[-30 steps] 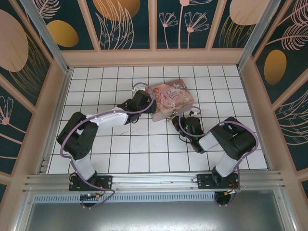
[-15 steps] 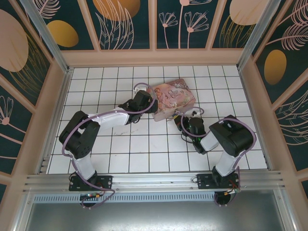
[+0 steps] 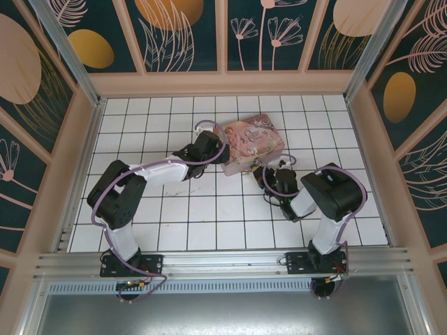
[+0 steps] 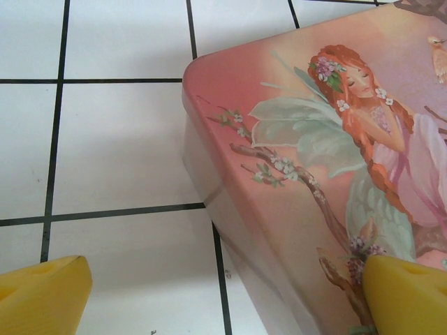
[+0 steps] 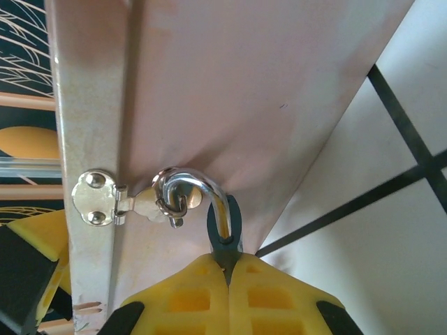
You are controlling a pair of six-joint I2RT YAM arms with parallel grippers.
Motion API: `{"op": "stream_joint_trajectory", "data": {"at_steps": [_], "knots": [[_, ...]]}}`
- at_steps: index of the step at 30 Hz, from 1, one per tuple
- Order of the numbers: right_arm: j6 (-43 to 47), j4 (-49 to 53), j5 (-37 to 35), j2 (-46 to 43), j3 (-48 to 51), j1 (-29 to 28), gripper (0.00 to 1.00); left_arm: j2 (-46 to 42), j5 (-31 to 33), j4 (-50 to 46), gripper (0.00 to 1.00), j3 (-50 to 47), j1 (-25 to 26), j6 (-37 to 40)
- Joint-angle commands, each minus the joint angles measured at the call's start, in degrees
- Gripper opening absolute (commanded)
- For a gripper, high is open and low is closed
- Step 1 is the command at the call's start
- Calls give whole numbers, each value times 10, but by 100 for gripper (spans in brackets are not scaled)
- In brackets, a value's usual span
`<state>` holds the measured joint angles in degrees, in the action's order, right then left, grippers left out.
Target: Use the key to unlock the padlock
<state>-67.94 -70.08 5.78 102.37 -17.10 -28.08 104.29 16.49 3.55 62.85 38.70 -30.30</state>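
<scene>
The padlock has a small blue body and a silvery shackle. The shackle is hooked through the ring of the metal hasp on the pink tin's side. My right gripper is shut on the padlock's body, its yellow fingers pressed together just below the shackle. From above, the right gripper sits at the middle of the pink tin's near side. My left gripper is open, its fingers spread wide across the tin's corner, at the tin's left edge.
The floor is white tile with black grid lines, walled in by decorated panels. A metal rail runs along the near edge by the arm bases. Cables loop beside both wrists.
The right arm has drawn its elbow in and shifted slightly left, keeping the gripper at the middle of the tin's near side. The tin has shifted a little. The left arm has barely moved.
</scene>
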Motion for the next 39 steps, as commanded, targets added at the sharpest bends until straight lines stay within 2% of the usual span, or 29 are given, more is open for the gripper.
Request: {"op": "stream_joint_trajectory", "data": {"at_steps": [1,3,7,14,24,35,39], "knots": [[20,95,-23,-28,-8,12,0,35,18,-73,98,-9,-6,9],[27,130,-32,-41,-10,14,0,36,16,-73,99,-7,-7,9],[31,135,-33,-49,-7,19,0,39,17,-74,98,-5,-7,10],[21,81,-33,-47,-4,26,0,45,13,-75,98,-5,-6,7],[-30,-59,-41,-1,13,26,0,46,6,-76,99,-4,-6,5],[-31,-54,-41,19,12,29,0,55,3,-76,99,-1,-6,8],[-34,-82,-49,21,21,36,0,60,0,-76,98,0,-7,8]]}}
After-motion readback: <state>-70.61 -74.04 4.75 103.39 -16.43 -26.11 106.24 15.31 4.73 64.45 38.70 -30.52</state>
